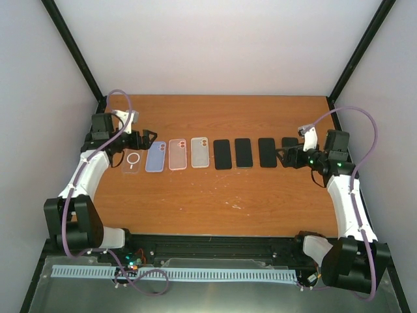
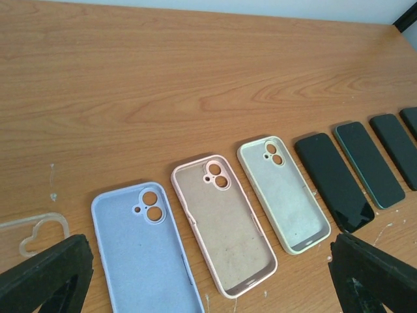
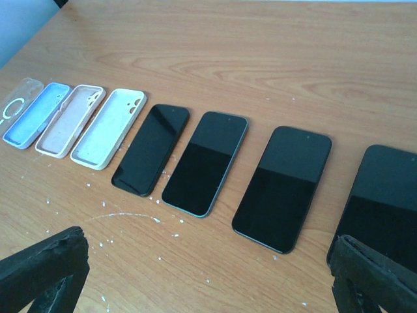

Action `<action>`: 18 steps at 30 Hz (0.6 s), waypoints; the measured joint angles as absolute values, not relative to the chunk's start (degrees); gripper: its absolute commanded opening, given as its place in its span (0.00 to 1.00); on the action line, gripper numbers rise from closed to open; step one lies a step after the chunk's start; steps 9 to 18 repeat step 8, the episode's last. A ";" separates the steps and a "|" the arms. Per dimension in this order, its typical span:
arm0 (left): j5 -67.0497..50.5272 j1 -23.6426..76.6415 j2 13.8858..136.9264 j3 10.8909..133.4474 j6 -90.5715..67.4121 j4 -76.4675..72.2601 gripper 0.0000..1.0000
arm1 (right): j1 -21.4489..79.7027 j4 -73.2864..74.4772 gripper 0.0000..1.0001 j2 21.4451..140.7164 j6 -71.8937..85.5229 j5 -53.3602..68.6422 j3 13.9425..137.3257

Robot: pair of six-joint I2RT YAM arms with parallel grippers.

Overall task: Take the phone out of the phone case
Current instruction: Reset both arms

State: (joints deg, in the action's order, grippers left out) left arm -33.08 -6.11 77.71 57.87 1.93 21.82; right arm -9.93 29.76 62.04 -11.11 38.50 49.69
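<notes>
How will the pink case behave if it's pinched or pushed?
The pink case lies empty, open side up, so it is probably light and likely to slide on the smooth table when pushed. Its thin walls look soft and would probably flex under a pinch. It lies flat, so it is unlikely to roll.

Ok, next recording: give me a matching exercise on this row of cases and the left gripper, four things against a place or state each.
Things:
1. clear case
2. pink case
3. cream case
4. left gripper

Place or state:
A. next to the first black phone
B. open, holding nothing
C. at the left end of the row
D. between the blue case and the cream case

Pairs: 1-C, 2-D, 3-A, 4-B.
</notes>
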 measured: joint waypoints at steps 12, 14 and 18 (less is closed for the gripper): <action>-32.58 -6.11 78.08 56.77 1.58 19.94 1.00 | -9.91 27.03 1.00 61.95 -11.11 38.17 47.92; -32.58 -6.11 78.08 56.77 1.58 19.94 1.00 | -9.91 27.03 1.00 61.95 -11.11 38.17 47.92; -32.58 -6.11 78.08 56.77 1.58 19.94 1.00 | -9.91 27.03 1.00 61.95 -11.11 38.17 47.92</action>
